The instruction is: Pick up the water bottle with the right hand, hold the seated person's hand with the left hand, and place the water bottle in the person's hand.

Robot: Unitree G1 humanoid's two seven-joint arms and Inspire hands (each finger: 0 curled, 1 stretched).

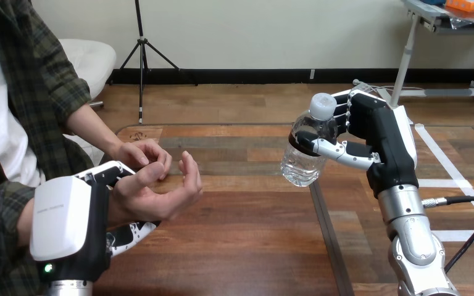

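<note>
A clear water bottle (307,147) with a white cap hangs tilted above the table at the right of centre. My right hand (376,132) is shut on it, thumb across its front and fingers behind it. At the left, my left hand (83,213) is shut on the person's hand (160,191), with fingers over its top and thumb below the wrist. That hand lies palm up and cupped, well to the left of the bottle. The person's other hand (139,153) rests just behind it.
The wooden table (253,246) spreads between the two hands, with a dark seam running down its middle right. The person's torso and sleeve fill the left edge.
</note>
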